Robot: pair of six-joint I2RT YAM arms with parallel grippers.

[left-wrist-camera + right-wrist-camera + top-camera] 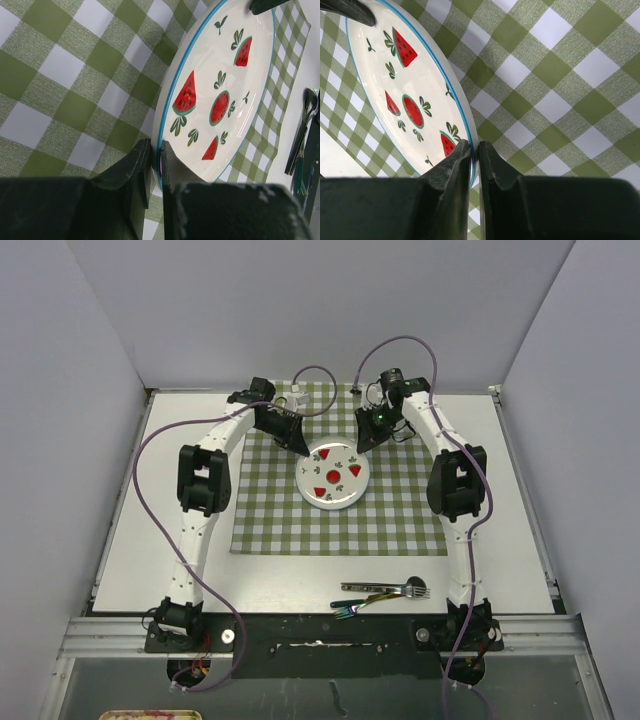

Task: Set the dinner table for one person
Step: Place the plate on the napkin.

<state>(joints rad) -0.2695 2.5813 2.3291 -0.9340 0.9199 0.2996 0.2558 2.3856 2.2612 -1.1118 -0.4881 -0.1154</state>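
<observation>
A white plate (334,478) with a blue rim and red watermelon pictures is over the middle of the green-and-white checked cloth (270,515), which lies on the white dinner table (160,530). My left gripper (305,452) is shut on the plate's far-left rim. In the left wrist view its fingers (156,155) pinch the blue edge of the plate (215,95). My right gripper (362,445) is shut on the far-right rim. The right wrist view shows its fingers (475,150) clamped on the plate (410,100). Whether the plate rests on the cloth I cannot tell.
A silver fork (400,588) and a dark iridescent utensil (358,605) lie on the bare table near the front edge, right of centre. The cutlery (302,140) also shows beyond the cloth in the left wrist view.
</observation>
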